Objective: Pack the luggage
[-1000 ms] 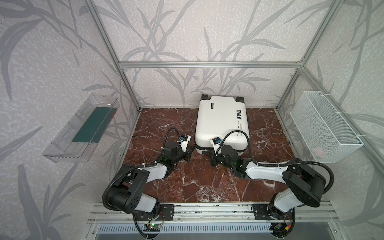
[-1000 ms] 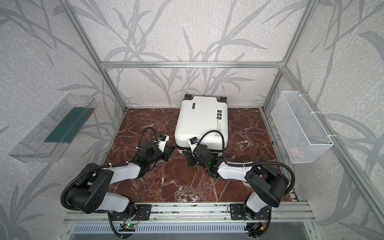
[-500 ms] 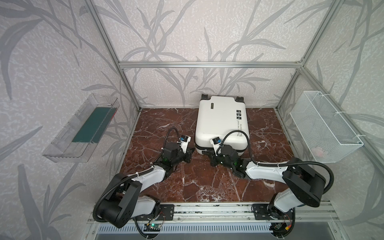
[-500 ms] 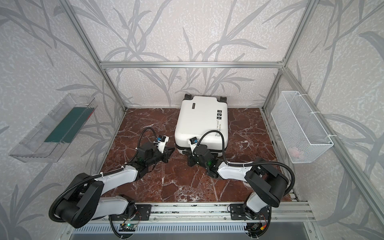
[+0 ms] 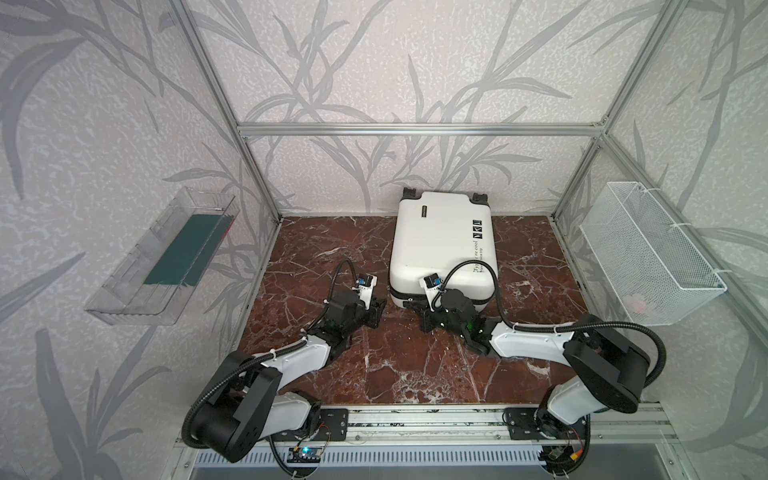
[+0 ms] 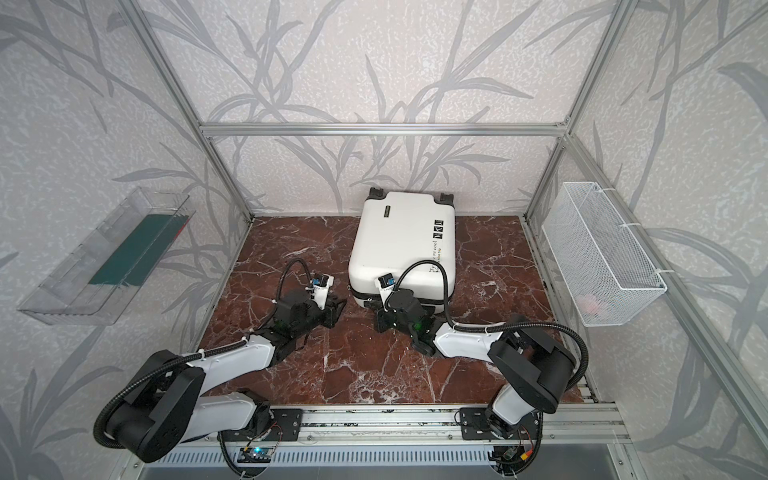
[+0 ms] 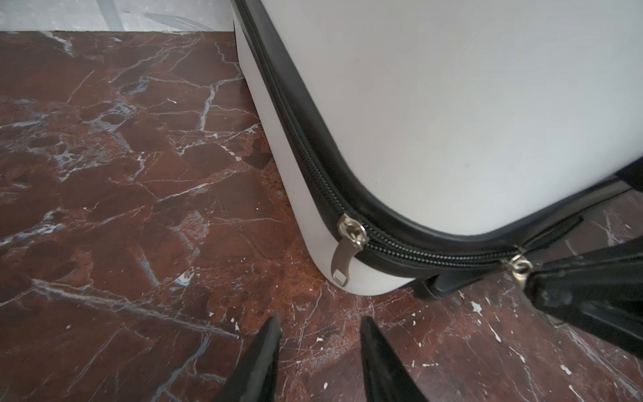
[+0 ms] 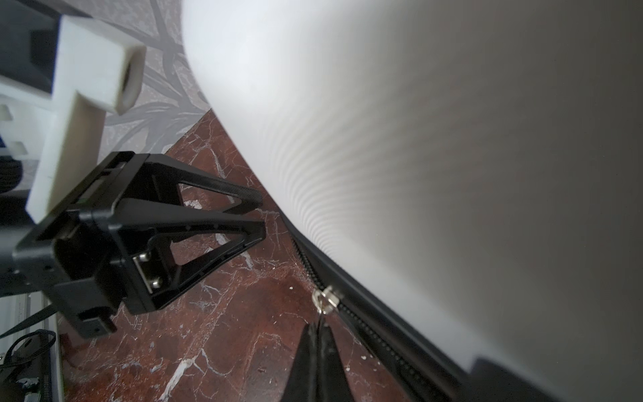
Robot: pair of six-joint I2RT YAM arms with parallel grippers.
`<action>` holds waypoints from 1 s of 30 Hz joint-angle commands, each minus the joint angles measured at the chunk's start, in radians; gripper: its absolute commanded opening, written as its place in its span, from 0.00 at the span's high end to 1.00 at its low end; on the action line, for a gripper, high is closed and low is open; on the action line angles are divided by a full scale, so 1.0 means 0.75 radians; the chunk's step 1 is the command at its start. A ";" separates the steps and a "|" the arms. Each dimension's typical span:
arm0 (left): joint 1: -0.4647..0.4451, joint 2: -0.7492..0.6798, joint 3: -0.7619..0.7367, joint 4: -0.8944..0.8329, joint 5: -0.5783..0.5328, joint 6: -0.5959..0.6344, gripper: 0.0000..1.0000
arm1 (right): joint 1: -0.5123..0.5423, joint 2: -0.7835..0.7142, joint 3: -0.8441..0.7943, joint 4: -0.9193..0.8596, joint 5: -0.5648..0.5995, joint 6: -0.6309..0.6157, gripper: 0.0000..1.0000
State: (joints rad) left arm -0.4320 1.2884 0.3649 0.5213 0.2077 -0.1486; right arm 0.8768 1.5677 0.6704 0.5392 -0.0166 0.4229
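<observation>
Luggage [image 5: 442, 241] lies flat and shut at back-centre of marble table [image 5: 332, 249], wheels twd rear wall; same spot as 1 s ago. L gripper [image 7: 320, 316]: fingers apart, just off luggage's near corner, corner zip pull [image 7: 342, 259] hanging free. L elbow now nearer table's front edge. R gripper [image 8: 318, 327]: fingers together, pinching second zip pull [image 8: 325, 301]; R arm unmoved.

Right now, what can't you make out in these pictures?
All views: closed shell hides the luggage contents.
Both top views: pink thing in the wire basket, tiny behind mesh.
Both top views: shell lettering, tiny, crossed by a cable.
Right wrist view: right claw covers the zipper pull tab.
</observation>
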 commanded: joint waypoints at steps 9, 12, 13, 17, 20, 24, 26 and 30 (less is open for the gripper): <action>-0.008 0.070 0.027 0.141 0.087 0.021 0.56 | 0.001 0.018 0.036 -0.028 -0.128 0.070 1.00; -0.023 0.054 0.021 0.139 0.109 0.019 0.55 | 0.000 0.020 0.037 -0.028 -0.127 0.070 1.00; -0.028 0.049 0.024 0.134 0.104 0.021 0.54 | 0.001 0.020 0.037 -0.028 -0.128 0.070 1.00; -0.036 0.060 0.048 0.111 0.028 0.021 0.54 | 0.001 0.024 0.037 -0.028 -0.131 0.072 1.00; -0.034 0.078 0.081 0.077 -0.065 0.019 0.55 | 0.001 0.022 0.036 -0.030 -0.131 0.072 1.00; -0.034 0.113 0.121 0.052 -0.108 0.034 0.58 | 0.001 0.014 0.033 -0.038 -0.126 0.069 1.00; -0.034 0.136 0.141 0.048 -0.099 0.047 0.62 | 0.001 0.012 0.031 -0.040 -0.123 0.068 1.00; -0.033 0.170 0.148 0.076 -0.076 0.044 0.69 | 0.000 0.008 0.031 -0.043 -0.121 0.066 1.00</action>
State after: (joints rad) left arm -0.4557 1.3960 0.4469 0.5690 0.1551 -0.1322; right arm 0.8749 1.5677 0.6704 0.5381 -0.0174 0.4236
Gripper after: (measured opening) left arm 0.321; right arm 0.047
